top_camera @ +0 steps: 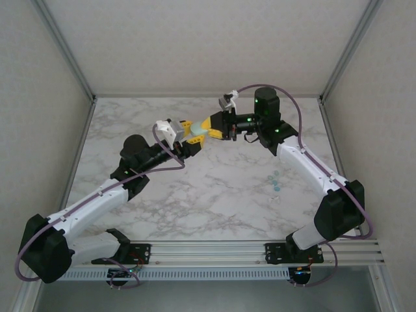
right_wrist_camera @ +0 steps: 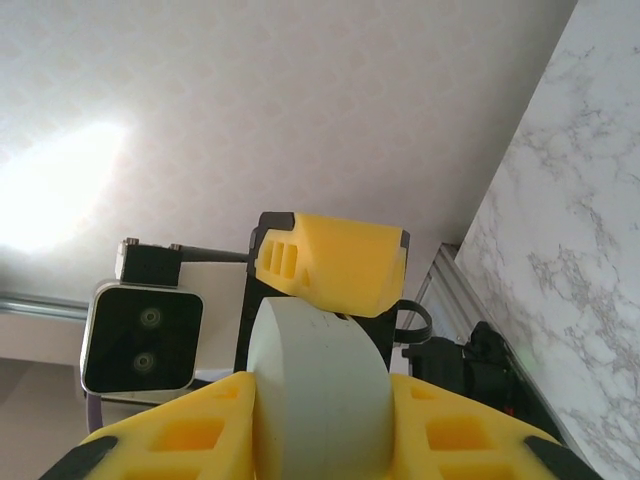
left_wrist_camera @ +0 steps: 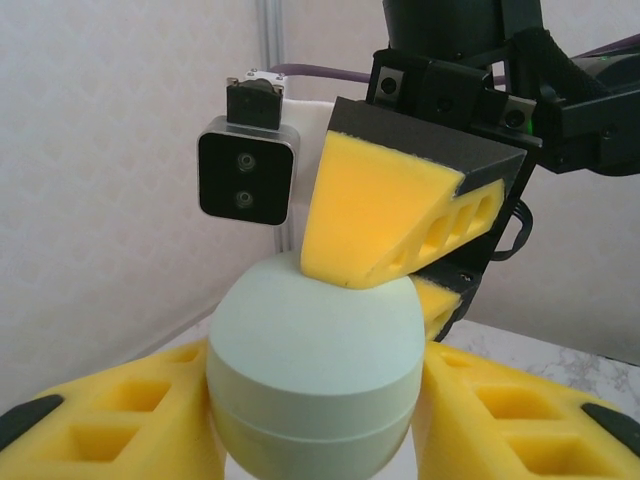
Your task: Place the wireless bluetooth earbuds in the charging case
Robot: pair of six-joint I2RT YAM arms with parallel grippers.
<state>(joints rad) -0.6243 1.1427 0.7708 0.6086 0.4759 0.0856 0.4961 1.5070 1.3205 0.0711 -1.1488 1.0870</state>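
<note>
**A:** which step is this?

**B:** opening the case, I reckon. The charging case (left_wrist_camera: 312, 370) is up in the air over the back of the table (top_camera: 195, 195) and looks closed. The left gripper (top_camera: 184, 140) is letting go of one half and the right gripper (top_camera: 211, 127) is pinching the other. The earbuds (top_camera: 275, 181) sit loose on the table's right side.

**A:** next?

**B:** probably pry the halves apart without dropping it, then fetch the buds.

I see the case (top_camera: 197, 132) held up off the table (top_camera: 214, 195) at far centre, between the left gripper (top_camera: 190, 136) on its left and the right gripper (top_camera: 205, 128) on its right. The earbuds (top_camera: 275, 181) lie on the table well to the right, just beside the right arm.
</note>
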